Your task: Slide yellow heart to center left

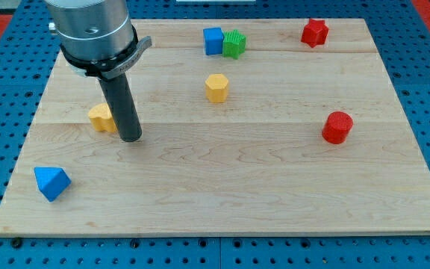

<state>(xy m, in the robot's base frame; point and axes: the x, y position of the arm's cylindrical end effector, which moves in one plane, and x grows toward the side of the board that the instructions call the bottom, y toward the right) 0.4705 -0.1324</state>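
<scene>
The yellow heart (101, 118) lies on the wooden board (222, 202) at the view's left, about mid-height. The dark rod partly hides its right side. My tip (130, 139) rests on the board just right of and slightly below the yellow heart, touching it or very close to it. The arm's grey body fills the view's top left above the rod.
A yellow hexagon block (216, 87) sits near the top centre. A blue cube (213, 40) and a green block (234, 44) stand side by side at the top. A red star-like block (314, 33) is at the top right, a red cylinder (337, 127) at the right, a blue triangular block (51, 182) at the bottom left.
</scene>
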